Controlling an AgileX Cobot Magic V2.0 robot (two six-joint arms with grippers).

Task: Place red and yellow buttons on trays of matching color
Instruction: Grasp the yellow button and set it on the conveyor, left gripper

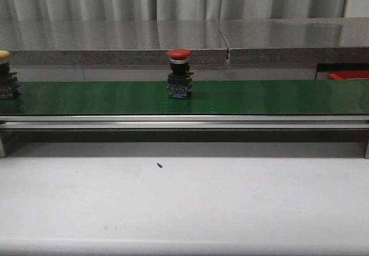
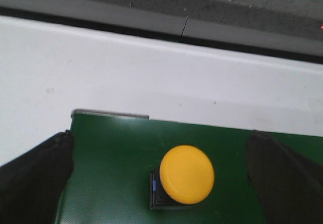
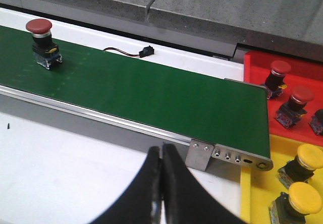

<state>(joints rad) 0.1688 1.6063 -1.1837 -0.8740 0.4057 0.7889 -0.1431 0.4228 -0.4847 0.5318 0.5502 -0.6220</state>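
A long green belt (image 1: 259,97) runs from left to right across the table. A red button (image 1: 179,73) stands up straight on the belt, near the middle. A yellow button (image 1: 5,74) stands on the belt at the far left end.

The left gripper (image 2: 161,183) hangs over the yellow button (image 2: 186,174). Its two black fingers (image 2: 35,178) are spread wide, one on each side of the button, and they do not touch it.

The right gripper (image 3: 161,183) is squeezed closed with nothing in it. It hangs near the right end of the belt.

Past that end sits a red tray (image 3: 257,67) with red buttons in it. Nearer sits a yellow tray (image 3: 257,204) with yellow buttons in it.
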